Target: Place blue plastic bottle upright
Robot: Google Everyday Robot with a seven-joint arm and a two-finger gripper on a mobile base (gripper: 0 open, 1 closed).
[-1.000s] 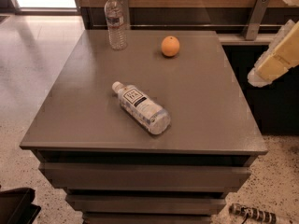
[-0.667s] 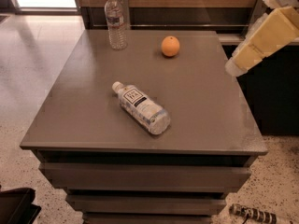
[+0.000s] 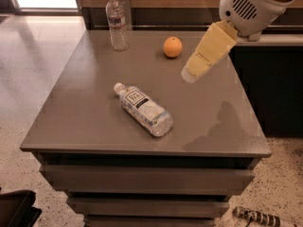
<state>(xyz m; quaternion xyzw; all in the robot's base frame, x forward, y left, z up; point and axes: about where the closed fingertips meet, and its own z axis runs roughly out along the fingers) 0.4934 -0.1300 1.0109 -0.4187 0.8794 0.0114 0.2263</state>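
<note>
The blue plastic bottle (image 3: 143, 109) lies on its side near the middle of the grey table (image 3: 85, 93), white cap pointing to the back left and its white label with a dark patch facing up. My gripper (image 3: 191, 74) reaches in from the upper right, its cream-coloured finger pointing down-left above the table. It hangs to the right of the bottle and behind it, clear of it and holding nothing.
A slimmer ribbed clear bottle (image 3: 117, 22) stands upright at the back left of the table. An orange (image 3: 173, 47) sits at the back middle, just left of the gripper. A dark counter (image 3: 270, 46) borders the table on the right.
The arm has swung in from the right edge, over the table toward the left and nearer the bottle. The bottle, orange and standing bottle have not moved.
</note>
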